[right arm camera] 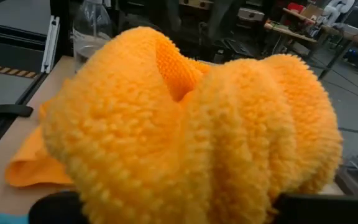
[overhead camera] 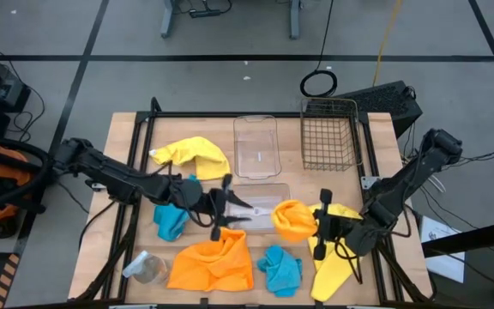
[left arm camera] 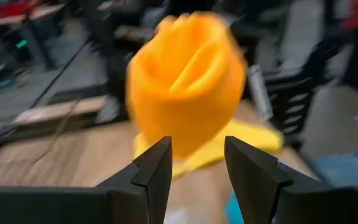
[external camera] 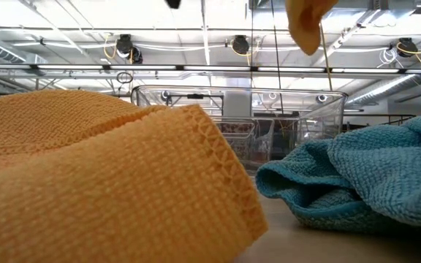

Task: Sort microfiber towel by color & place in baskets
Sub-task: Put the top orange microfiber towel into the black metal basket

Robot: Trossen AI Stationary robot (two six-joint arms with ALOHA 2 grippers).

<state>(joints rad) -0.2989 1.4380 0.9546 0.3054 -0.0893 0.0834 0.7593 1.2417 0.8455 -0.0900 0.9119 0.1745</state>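
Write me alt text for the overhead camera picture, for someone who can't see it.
From above, the right gripper holds a bunched orange towel over the table's middle, facing the left gripper, jaws parted and empty. Yellow, turquoise and orange towels lie scattered around a clear bin and a wire basket.

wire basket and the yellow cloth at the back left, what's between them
A clear bin, empty, stands between the wire basket and that yellow cloth, seen in the high view.
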